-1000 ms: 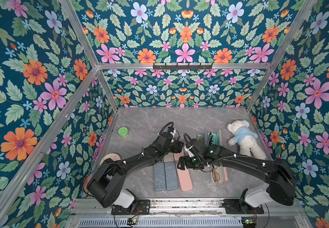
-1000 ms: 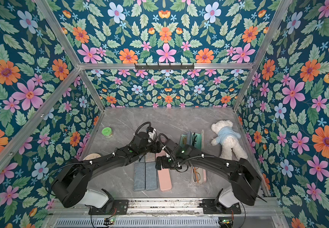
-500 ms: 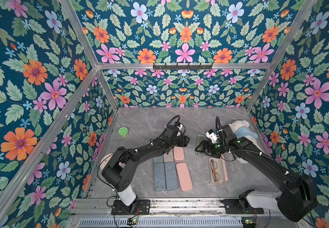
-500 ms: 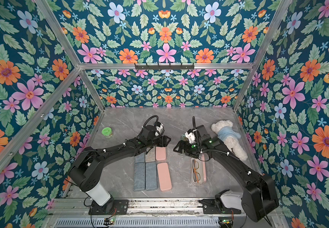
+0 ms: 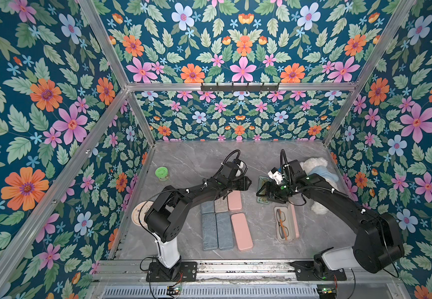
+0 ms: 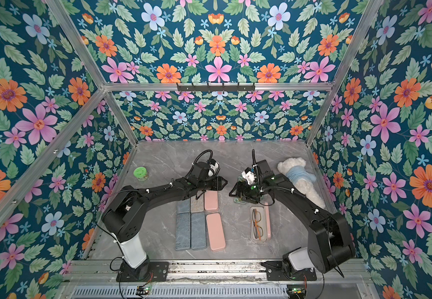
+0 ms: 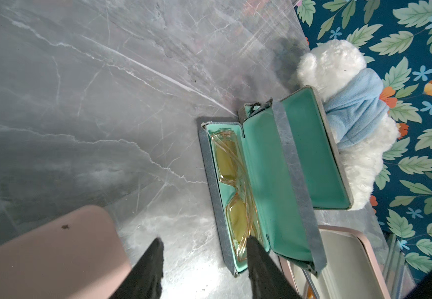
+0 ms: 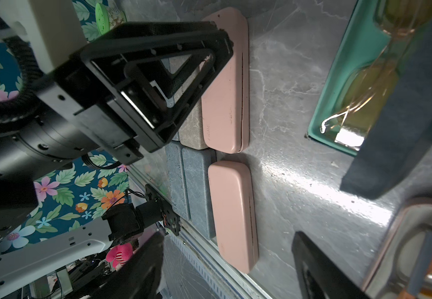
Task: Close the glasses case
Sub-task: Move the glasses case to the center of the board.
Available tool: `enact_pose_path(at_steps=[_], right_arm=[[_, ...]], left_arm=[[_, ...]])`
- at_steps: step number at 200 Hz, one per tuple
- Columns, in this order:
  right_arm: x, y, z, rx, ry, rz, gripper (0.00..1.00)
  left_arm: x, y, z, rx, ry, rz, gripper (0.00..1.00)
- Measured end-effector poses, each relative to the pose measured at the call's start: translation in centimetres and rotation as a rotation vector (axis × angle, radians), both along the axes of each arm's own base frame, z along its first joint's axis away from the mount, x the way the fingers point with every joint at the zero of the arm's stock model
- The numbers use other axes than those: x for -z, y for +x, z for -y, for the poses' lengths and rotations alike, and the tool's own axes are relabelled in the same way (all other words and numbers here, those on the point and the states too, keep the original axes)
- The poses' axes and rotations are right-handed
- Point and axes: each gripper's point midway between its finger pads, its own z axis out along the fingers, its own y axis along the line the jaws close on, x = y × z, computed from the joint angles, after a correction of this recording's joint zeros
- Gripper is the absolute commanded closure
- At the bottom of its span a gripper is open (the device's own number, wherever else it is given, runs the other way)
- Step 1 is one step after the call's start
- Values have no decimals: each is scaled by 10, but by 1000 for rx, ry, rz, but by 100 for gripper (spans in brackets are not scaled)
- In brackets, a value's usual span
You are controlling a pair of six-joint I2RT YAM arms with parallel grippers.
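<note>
Teal case [image 7: 261, 181] beside left end effector [image 7: 204, 243]

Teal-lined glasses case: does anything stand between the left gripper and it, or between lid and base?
Nothing visible does. Only bare table lies between the left gripper and the teal-lined case. The yellow glasses lie inside the base, and the teddy bear sits behind the lid.

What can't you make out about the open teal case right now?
- Teal case: both top views, mostly under the right claw.
- Its glasses: right wrist view, blurred, cut off by the edge.
- Pink open case: left wrist view, cut off at the edge.
</note>
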Motion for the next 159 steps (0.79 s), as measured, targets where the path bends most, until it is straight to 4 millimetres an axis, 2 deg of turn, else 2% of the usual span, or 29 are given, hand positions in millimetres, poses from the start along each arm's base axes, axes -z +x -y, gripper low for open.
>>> enact_pose_path(at_steps=[11,35,76,104,159], right_arm=[[3,1,0,1,-5,-5,29],[5,8,3,13,-17,0,30],[-6,28,31,106,-8,32,32],[1,35,43,135,-14,12,38],[12,43,44,142,-4,-18,48]], left_arm=[[2,0,0,0,3,-4,50],[9,1,2,-2,3,-23,51],[10,9,21,20,-26,-36,51],[24,13,30,34,-27,-64,53],[39,18,45,59,-33,-86,56]])
